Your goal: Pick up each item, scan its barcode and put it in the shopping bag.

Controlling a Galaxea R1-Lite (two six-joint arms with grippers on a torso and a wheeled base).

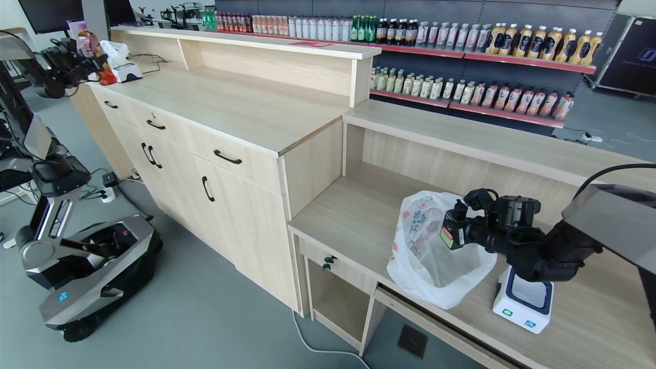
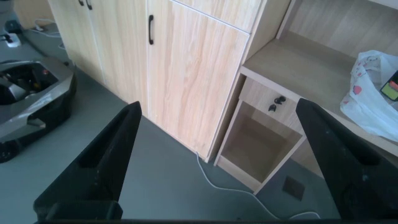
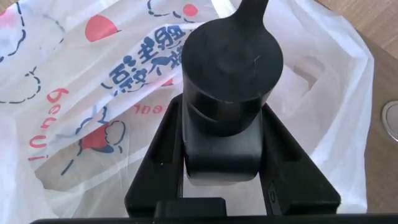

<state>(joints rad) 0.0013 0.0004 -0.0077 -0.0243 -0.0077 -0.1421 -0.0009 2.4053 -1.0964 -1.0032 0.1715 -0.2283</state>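
A black bottle (image 1: 450,234) with a red and green label hangs roughly upright over the open mouth of the white printed shopping bag (image 1: 425,266). My right gripper (image 1: 461,233) is shut on it. From the right wrist, the bottle (image 3: 231,74) sits between the black fingers (image 3: 163,155), with the bag (image 3: 93,93) spread underneath. A white and blue scanner (image 1: 524,303) stands on the low counter just right of the bag, under my right arm. My left gripper (image 2: 217,168) hangs open over the grey floor, away from the counter, with nothing between its fingers.
The bag rests on a low wooden counter (image 1: 348,215), with a raised back ledge (image 1: 461,133) behind it. A taller cabinet (image 1: 215,113) with drawers stands to the left, snacks and a white tissue box at its far end. Bottle shelves (image 1: 461,61) line the back.
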